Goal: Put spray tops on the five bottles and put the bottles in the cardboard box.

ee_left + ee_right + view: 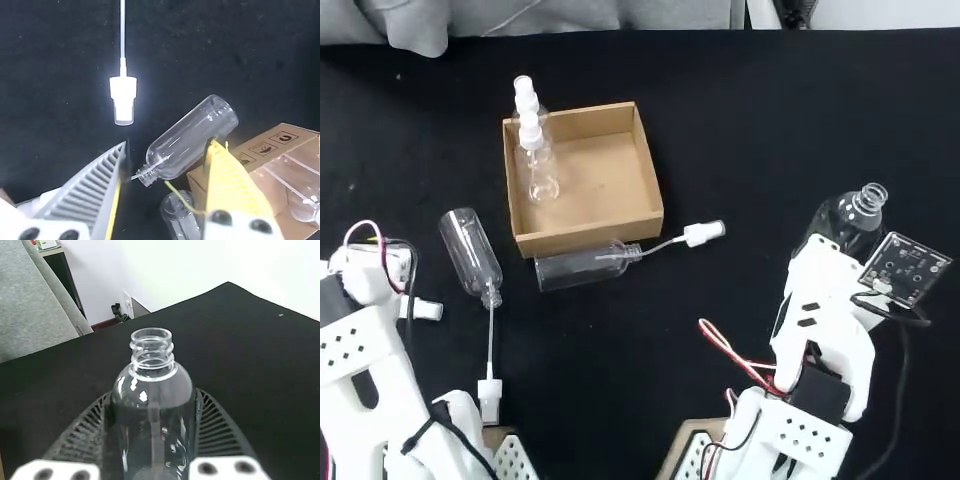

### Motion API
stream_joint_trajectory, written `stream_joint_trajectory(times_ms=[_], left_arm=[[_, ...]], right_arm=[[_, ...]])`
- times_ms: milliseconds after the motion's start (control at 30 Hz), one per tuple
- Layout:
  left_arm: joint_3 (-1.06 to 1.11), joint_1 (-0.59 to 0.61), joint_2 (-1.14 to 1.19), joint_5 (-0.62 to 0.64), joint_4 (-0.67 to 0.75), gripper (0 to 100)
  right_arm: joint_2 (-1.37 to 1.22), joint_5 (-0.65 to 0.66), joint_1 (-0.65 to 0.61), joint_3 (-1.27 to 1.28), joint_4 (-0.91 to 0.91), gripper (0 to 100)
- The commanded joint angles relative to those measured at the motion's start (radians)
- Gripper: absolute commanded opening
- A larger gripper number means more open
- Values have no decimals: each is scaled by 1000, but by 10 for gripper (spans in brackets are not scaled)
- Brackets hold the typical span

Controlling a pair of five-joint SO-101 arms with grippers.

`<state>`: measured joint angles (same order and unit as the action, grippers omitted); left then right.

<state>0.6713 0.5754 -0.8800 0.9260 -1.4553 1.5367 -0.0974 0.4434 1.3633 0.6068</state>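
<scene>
The cardboard box [620,180] [260,155] holds two capped bottles [535,150] at its left wall. A clear bottle [470,250] [190,135] lies left of the box, and the tube of a spray top [490,395] reaches its neck. My left gripper [169,145] hangs open to the left of that bottle, beside another loose spray top [122,100] [425,310]. A third bottle [585,268] lies before the box with its spray top [705,233] half pulled out. My right gripper [152,405] is shut on an uncapped bottle [152,390] [850,220], held upright at the right.
The black table [770,120] is bare at the back right and in the middle front. Grey fabric [410,25] lies along the far edge. Both arm bases stand at the front edge, with red wires [730,350] near the right one.
</scene>
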Motion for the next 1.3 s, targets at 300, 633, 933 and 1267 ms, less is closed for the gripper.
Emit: stream_joint_trajectory(times_ms=[300,633,933,1267], left_arm=[[-180,-10,2,-74,-92,230],[-197,-13,3,-186,-91,230],[-249,-13,37,-186,-98,230],[-469,-7,285,-322,-249,230]], right_arm=[[21,11,-23,-2,-31,74],[21,11,-23,-2,-31,74],[21,11,-23,-2,-31,74],[21,12,-23,-2,-31,74]])
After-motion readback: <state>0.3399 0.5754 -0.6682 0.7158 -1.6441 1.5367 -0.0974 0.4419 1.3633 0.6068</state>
